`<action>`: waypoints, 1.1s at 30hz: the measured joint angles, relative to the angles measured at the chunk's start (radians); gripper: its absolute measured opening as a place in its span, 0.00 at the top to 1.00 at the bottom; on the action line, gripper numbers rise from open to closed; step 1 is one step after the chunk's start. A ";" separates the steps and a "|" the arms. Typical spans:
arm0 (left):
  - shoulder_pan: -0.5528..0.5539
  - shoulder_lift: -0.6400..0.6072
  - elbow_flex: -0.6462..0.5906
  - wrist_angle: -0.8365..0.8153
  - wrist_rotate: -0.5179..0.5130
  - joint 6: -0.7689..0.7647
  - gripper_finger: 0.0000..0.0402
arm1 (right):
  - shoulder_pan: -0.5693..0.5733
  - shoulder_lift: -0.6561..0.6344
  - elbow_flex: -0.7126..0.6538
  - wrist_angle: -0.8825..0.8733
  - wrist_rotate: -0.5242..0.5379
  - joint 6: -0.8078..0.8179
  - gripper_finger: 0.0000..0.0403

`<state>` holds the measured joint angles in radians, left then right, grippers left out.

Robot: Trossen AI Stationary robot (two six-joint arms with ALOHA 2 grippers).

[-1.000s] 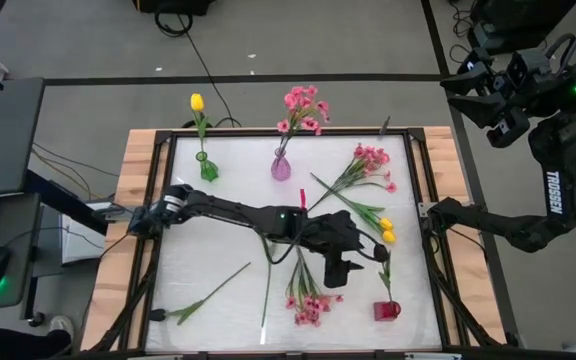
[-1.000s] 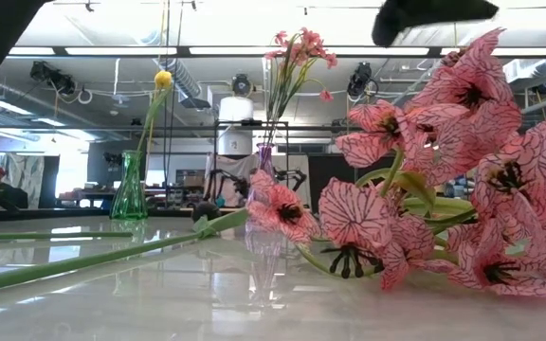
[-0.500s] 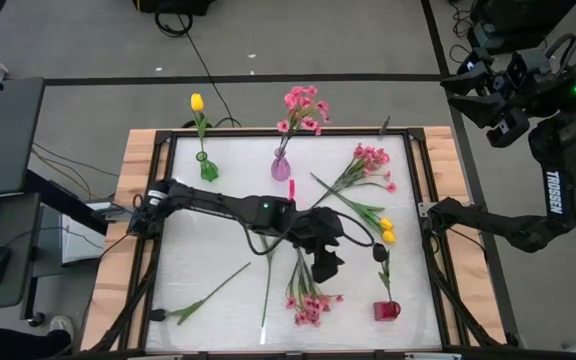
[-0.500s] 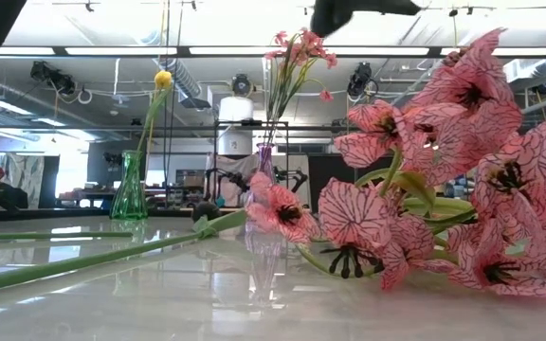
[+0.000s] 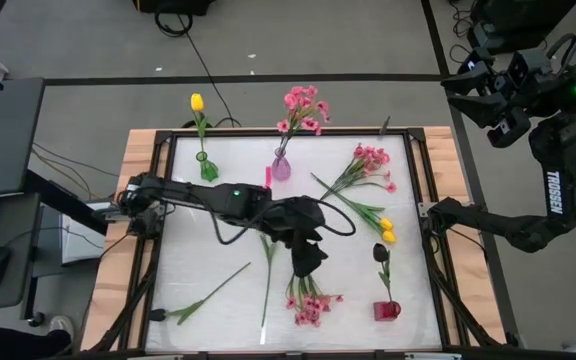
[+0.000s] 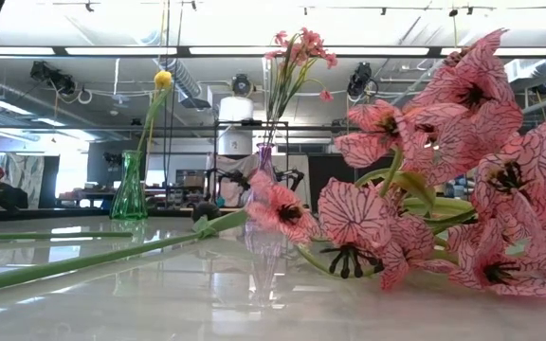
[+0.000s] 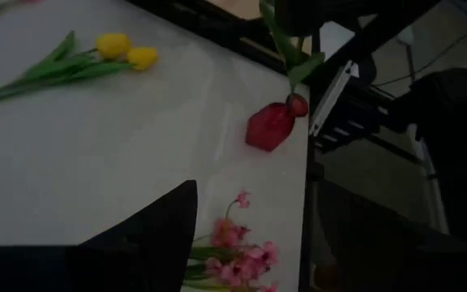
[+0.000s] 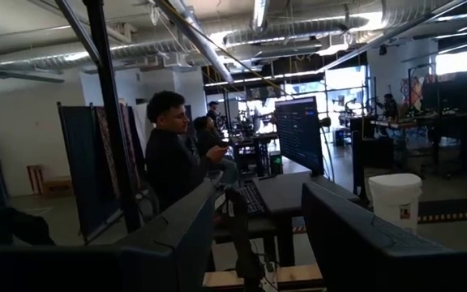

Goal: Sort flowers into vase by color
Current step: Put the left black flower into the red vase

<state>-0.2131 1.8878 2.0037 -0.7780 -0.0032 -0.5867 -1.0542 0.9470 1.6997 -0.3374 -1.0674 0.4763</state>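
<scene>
Insp. note, high view. Left arm reaches from frame left across the white tabletop [image 5: 208, 250]; left gripper [image 5: 306, 262] hangs at frame centre, just above the pink-blossom spray w/ green stem [image 5: 308, 300] lying lower centre. Fingers apart, nothing between them; the left wrist view shows one dark finger [image 7: 164, 223] over bare table.

Right arm parked off the table, upper right of frame; right gripper [image 5: 465, 80] is raised and points into the room. Right wrist view shows its two dark fingers [image 8: 185, 235] w/ a gap and nothing in it, so open, empty.

Vases: green glass vase [image 5: 208, 168] upper left holds one yellow tulip [image 5: 197, 102]. Pale purple vase [image 5: 281, 166] top centre holds pink blossoms [image 5: 303, 108]. Small red vase [image 5: 387, 310] lower right holds the black tulip [image 5: 380, 252].

Loose on table: second pink spray [image 5: 368, 165] upper right; two yellow tulips [image 5: 386, 230] right of centre; long green stem [image 5: 203, 297] lower left, its bloom prob. dark but too small to tell.
</scene>
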 joint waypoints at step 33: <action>-0.038 -0.549 -0.363 0.071 -0.355 0.324 0.36 | 0.000 0.000 0.000 0.002 0.000 0.000 0.51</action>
<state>-0.2512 1.3389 1.6411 -0.7067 -0.3579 -0.2623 -1.0542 0.9470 1.6997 -0.3355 -1.0676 0.4763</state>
